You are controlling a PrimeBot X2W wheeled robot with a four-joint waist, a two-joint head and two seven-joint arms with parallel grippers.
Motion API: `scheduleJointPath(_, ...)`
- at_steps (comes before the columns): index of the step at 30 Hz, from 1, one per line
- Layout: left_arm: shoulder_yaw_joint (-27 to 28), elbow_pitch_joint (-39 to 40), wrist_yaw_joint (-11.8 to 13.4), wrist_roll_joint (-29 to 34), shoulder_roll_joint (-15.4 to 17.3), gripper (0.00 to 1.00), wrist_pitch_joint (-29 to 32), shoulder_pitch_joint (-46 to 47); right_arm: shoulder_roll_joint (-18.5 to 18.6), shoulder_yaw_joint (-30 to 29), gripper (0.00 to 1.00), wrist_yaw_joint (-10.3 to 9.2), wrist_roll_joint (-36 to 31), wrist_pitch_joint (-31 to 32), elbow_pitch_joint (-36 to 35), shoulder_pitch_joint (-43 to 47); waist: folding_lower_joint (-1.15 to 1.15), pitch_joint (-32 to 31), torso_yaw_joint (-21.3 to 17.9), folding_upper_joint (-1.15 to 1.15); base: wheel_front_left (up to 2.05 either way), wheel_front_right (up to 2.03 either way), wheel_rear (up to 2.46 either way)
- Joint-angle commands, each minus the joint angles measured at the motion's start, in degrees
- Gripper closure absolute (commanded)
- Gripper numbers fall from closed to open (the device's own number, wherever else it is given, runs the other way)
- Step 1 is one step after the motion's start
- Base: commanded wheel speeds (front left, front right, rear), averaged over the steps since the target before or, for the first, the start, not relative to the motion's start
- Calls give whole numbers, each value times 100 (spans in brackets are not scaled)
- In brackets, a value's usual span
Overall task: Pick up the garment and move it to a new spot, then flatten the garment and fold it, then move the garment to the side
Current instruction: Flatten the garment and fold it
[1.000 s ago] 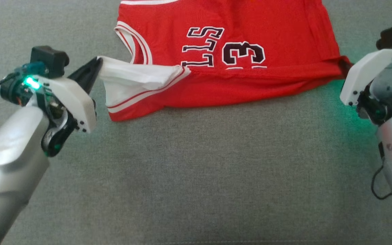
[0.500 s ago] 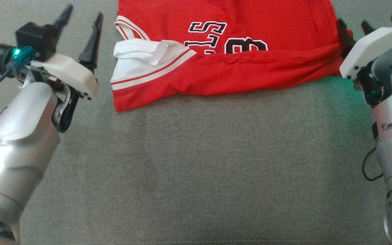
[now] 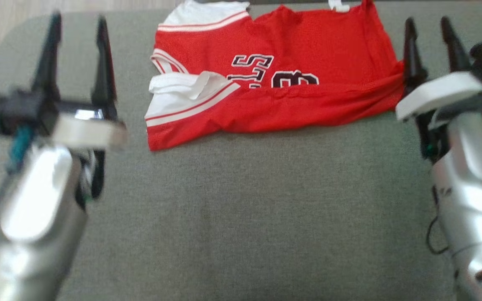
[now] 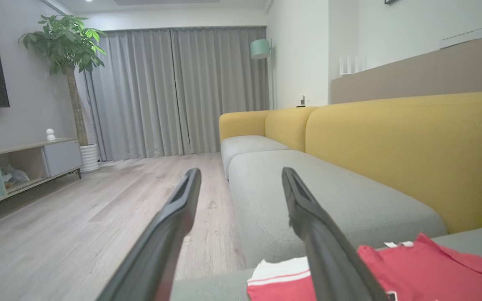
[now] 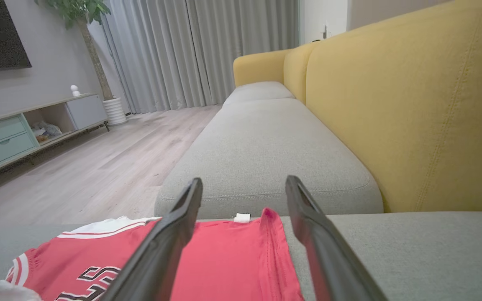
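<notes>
Both sets of fingers spread wide, nothing held: left gripper (image 3: 78, 19) stands clear off the left of the red jersey (image 3: 291, 100), right gripper (image 3: 427, 21) just beside its right edge, and the jersey lies partly folded on the grey sofa cushion (image 3: 241, 200), towards the far side.

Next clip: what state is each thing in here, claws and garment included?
Jersey: lying loose on the grey cushion, near edge folded over the lettering.
Left claw: open, empty, clear of the jersey.
Right claw: open, empty, beside the jersey's right edge.
Curtains: drawn shut.
</notes>
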State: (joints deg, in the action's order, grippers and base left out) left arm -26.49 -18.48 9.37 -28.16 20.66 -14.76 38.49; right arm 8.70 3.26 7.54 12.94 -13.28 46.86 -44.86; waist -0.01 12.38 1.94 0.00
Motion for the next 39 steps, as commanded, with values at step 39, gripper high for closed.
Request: scheduleJointPath(39,1092,-2022,-850,1366,-792,0,317,-800,-581,-223,0,-5,-12,-172,-2961,2699,1,641,-594,0,0,0,0)
